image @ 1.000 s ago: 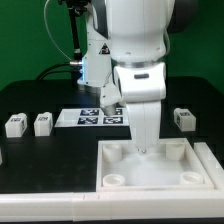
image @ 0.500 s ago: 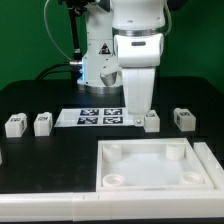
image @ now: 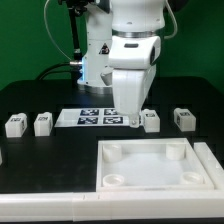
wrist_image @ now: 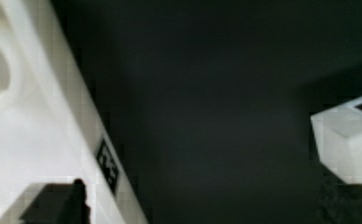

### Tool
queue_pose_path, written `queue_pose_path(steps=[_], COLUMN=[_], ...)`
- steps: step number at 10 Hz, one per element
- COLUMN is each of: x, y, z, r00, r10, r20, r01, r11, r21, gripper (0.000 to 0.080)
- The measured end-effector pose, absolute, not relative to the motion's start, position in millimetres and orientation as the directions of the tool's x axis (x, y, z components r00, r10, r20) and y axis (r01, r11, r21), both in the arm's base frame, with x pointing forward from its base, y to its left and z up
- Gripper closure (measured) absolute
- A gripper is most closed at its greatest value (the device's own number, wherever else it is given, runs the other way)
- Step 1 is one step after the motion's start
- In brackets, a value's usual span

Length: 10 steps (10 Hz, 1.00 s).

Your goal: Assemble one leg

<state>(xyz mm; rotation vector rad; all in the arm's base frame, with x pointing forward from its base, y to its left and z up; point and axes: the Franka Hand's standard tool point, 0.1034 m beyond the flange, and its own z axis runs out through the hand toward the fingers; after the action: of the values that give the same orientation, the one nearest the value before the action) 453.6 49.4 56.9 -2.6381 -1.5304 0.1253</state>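
Several small white legs with marker tags stand on the black table: two at the exterior view's left (image: 14, 125) (image: 42, 123) and two at its right (image: 151, 120) (image: 184, 118). My gripper (image: 129, 118) hangs low over the table behind the large white panel (image: 150, 165), just to the exterior view's left of the nearest leg. In the wrist view the gripper (wrist_image: 196, 212) is open, with bare black table between its fingers (wrist_image: 53, 205). A leg (wrist_image: 348, 140) lies beside one finger and the panel's edge (wrist_image: 27, 110) beside the other.
The marker board (image: 90, 118) lies flat behind the gripper. The panel has round corner sockets (image: 116, 180) and lies at the front of the table, to the exterior view's right. A white ledge (image: 40, 208) runs along the front edge.
The gripper has risen out of the panel and moved back. This uncovered the leg beside it. It holds nothing throughout.
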Motion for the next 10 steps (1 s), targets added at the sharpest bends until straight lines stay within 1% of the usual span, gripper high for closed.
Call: queue_pose_path(steps=[1, 2, 3, 4, 6, 7, 10], x=[447, 443, 442, 439, 435, 434, 431], y=[55, 65, 74, 87, 115, 131, 166], z=[54.3, 52.7, 52.2, 52.1, 53.1, 54.3, 58.3], r00=[0.657, 0.761, 0.835, 0.918, 0.983, 0.989, 0.986], r10=[0.753, 0.647, 0.547, 0.388, 0.152, 0.105, 0.139], r20=[-0.040, -0.059, -0.067, -0.083, -0.104, -0.106, -0.092], r01=[0.746, 0.639, 0.540, 0.381, 0.145, 0.097, 0.130], r11=[-0.657, -0.762, -0.836, -0.920, -0.986, -0.992, -0.987], r21=[-0.108, -0.106, -0.096, -0.089, -0.079, -0.080, -0.091], gripper=[0.0150, 0.0150, 0.0150, 0.0150, 0.0150, 0.0150, 0.0150])
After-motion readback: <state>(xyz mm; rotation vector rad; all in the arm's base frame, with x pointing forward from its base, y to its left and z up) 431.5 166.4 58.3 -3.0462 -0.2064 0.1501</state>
